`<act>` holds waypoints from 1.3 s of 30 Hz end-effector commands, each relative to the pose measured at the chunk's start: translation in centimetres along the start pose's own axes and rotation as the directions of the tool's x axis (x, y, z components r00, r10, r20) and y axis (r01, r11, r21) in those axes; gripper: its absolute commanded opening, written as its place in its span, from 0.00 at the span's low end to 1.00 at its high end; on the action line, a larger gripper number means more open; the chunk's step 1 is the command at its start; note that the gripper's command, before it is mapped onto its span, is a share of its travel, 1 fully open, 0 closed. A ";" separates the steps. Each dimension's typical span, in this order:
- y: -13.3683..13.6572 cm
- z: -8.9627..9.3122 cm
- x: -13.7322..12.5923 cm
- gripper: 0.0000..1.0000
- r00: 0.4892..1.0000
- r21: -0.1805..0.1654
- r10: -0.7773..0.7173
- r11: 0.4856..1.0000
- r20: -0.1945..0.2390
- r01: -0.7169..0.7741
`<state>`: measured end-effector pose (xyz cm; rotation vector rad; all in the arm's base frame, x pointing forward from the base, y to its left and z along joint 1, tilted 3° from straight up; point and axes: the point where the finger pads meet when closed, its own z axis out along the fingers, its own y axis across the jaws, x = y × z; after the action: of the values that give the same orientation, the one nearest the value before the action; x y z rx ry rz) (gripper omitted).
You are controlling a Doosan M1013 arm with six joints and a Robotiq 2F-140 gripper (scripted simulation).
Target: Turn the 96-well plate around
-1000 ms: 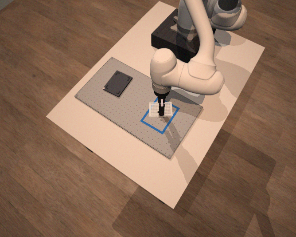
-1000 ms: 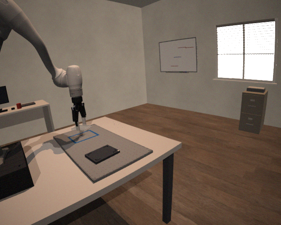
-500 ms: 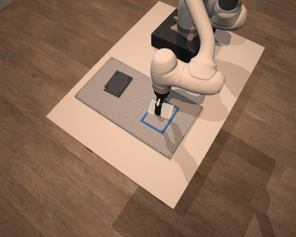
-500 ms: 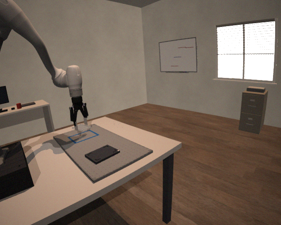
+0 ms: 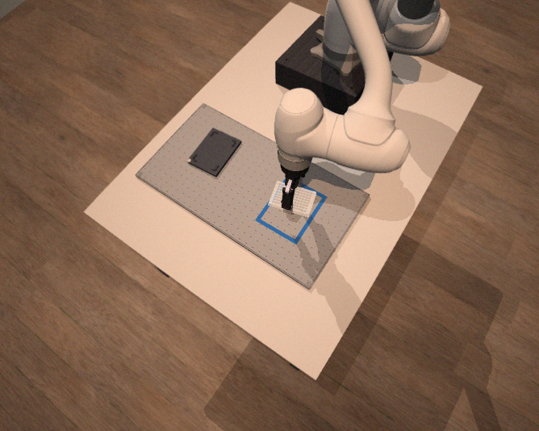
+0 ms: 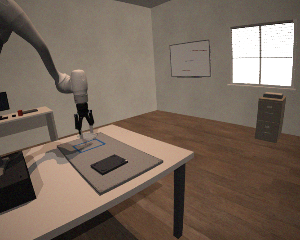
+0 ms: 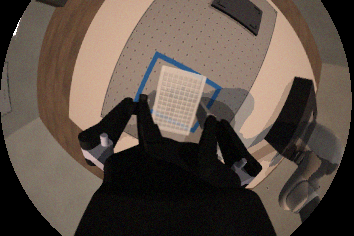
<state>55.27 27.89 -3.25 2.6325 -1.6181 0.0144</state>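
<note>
Over the big grey deck [image 5: 205, 203] on the table [image 5: 242, 296], the claw [image 5: 286, 202] is clamped on the white plate [image 5: 302, 200], holding it a bit above the blue taped spot [image 5: 275, 232], maybe over its far edge, well apart from the dark nest [image 5: 214, 151].

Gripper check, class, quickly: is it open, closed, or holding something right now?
Gripper: closed on the 96-well plate, held above the blue B1 outline.
</note>
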 end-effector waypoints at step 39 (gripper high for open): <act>0.0 1.5 0.0 0.00 1.000 0.000 0.000 1.000 0.000 0.000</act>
<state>55.24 27.82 -4.59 2.6325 -1.6181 0.0143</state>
